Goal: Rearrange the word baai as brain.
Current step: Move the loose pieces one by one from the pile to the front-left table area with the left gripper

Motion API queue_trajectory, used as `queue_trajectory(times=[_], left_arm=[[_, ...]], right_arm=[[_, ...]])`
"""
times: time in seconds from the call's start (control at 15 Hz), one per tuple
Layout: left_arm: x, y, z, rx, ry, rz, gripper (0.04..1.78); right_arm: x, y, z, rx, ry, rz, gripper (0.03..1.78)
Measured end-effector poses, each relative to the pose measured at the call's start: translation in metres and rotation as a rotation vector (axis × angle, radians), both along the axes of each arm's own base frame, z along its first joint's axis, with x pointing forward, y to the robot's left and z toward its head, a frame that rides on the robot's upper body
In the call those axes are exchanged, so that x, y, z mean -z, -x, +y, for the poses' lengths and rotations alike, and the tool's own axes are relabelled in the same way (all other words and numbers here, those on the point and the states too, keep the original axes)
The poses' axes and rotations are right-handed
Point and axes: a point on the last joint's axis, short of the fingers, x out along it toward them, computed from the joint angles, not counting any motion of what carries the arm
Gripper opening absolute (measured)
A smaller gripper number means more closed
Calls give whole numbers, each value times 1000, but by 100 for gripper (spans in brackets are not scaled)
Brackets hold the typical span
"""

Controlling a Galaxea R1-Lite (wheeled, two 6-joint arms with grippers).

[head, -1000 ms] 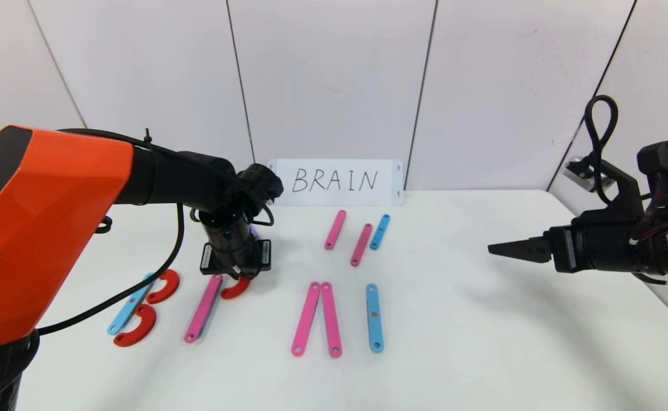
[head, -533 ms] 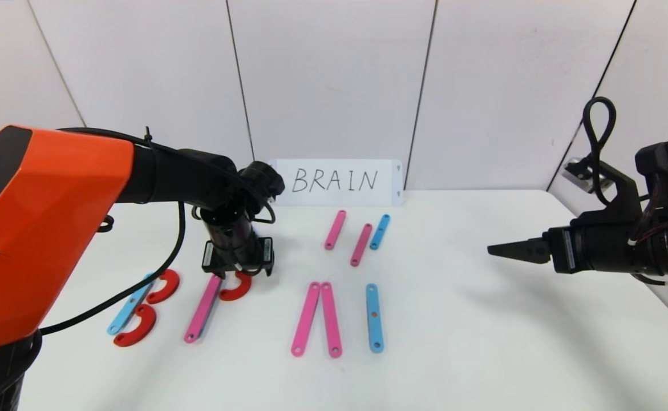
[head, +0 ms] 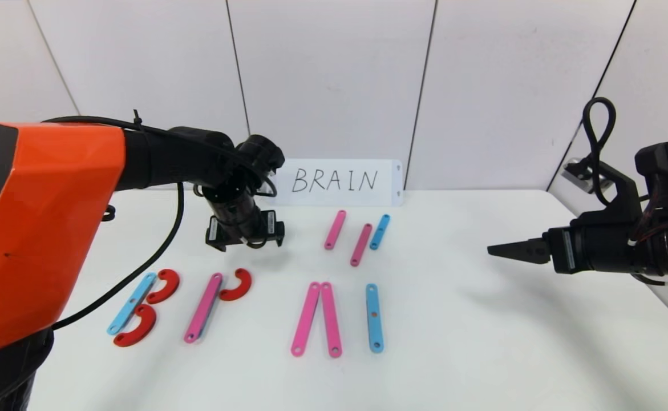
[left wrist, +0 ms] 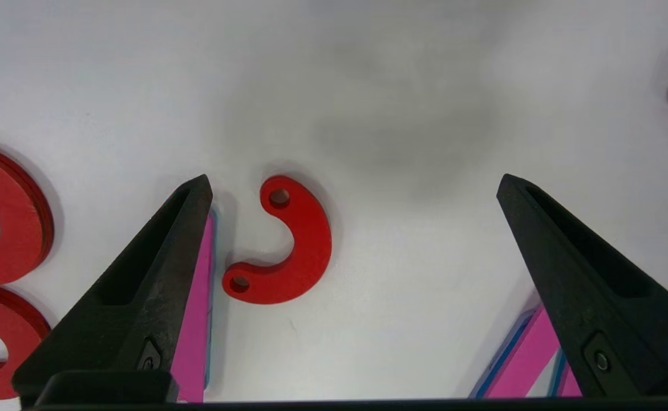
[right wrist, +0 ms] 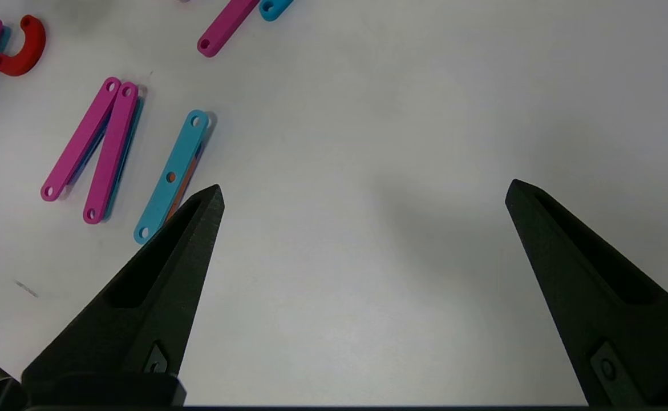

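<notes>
From the head view, the left gripper [head: 246, 244] hangs above the white worktop [head: 482, 342], just behind a red curve [head: 237, 285] that lies flat with one end close beside the top of a pink strip [head: 203, 307]. Further left sit a blue strip [head: 132, 303] and two more red curves [head: 163, 286] stacked along its right side (together they read as a B). Toward the middle, two pink strips [head: 316, 319] meet at the top, a blue strip [head: 374, 317] lies beside them, and three shorter strips [head: 358, 233] rest nearer the white card [head: 339, 181] lettered BRAIN. The right gripper [head: 496, 249] hovers well off to the right, clear of every piece. In the left wrist view, the jaws are spread wide and hold nothing; the red curve [left wrist: 288, 251] lies on the worktop between them, apart from both. In the right wrist view, the jaws are likewise spread and empty over bare worktop, the pink pair [right wrist: 91, 151] and blue strip [right wrist: 173, 174] lying beyond them.
</notes>
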Motion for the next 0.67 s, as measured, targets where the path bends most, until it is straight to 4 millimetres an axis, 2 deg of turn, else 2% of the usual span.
queue_trajectory(times=[0.27, 0.67], left_arm=[[13, -28, 9, -79, -42, -89, 175], [37, -64, 19, -163, -15, -245, 175]], right_arm=[[0, 0, 0, 0, -1, 1, 173], [2, -2, 0, -1, -5, -54, 173]])
